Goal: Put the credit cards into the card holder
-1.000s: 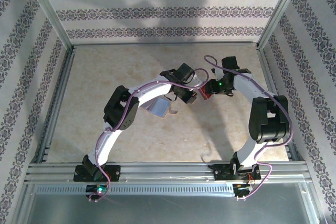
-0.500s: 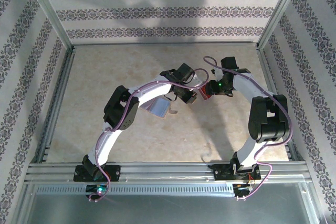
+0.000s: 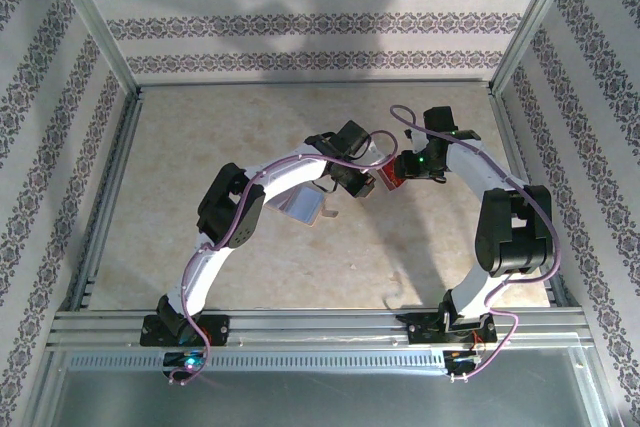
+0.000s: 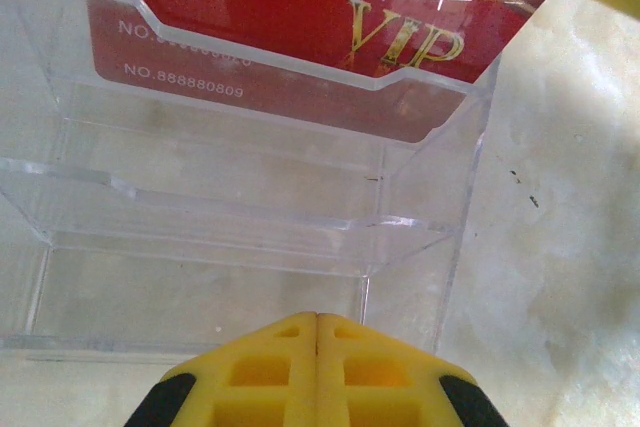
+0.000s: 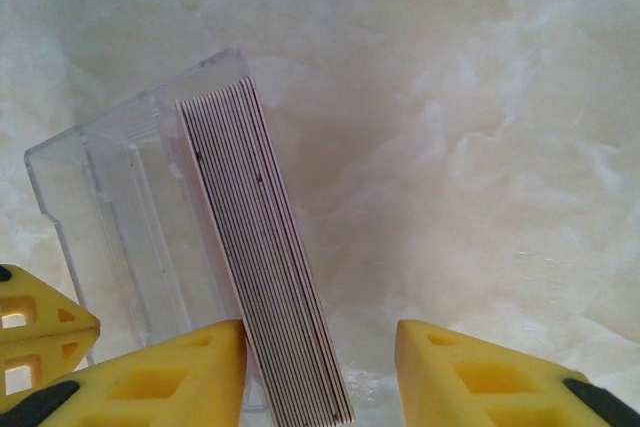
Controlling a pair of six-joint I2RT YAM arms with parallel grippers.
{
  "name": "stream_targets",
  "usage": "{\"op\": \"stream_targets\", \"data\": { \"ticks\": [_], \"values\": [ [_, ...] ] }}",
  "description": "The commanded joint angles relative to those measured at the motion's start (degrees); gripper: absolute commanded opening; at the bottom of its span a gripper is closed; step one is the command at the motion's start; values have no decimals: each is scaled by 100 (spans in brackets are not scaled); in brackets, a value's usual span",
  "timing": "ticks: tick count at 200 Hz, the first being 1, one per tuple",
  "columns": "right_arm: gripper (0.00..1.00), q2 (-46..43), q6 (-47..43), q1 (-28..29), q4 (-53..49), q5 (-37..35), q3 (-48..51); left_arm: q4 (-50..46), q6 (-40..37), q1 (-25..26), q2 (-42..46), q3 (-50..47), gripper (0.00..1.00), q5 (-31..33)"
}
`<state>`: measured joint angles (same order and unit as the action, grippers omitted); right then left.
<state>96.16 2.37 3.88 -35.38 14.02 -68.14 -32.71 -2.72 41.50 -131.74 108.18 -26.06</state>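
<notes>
Two tools met at the clear card holder [image 4: 250,207]: the left tool [image 4: 317,325], closed, sat at its front edge, seemingly bracing it, while the right tool [image 5: 318,335] straddled, jaws apart, the credit cards [image 5: 250,247] stacked upright in its rear slot.

One clear holder [image 4: 250,227] is counted, one stack of red cards [image 5: 265,257], their number not told, and two arms [image 3: 225,212].

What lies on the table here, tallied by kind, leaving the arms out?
Red card stack: 1 (single cards too thin to count)
Clear tiered stand: 1
Pale card holder with a tab: 1
Total: 3
</notes>
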Motion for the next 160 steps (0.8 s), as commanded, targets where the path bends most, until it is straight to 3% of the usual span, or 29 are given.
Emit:
{"op": "stream_targets", "data": {
  "ticks": [1, 116, 160],
  "values": [
    [40, -150, -114, -49, -128, -93, -129, -190, -80, -13, -318, -227, 0, 190],
    [34, -283, -149, -48, -172, -138, -147, -183, -64, -10, -335, -227, 0, 186],
    [26, -249, -158, -45, -178, -28, -156, -183, -57, -5, -337, -224, 0, 181]
  ]
}}
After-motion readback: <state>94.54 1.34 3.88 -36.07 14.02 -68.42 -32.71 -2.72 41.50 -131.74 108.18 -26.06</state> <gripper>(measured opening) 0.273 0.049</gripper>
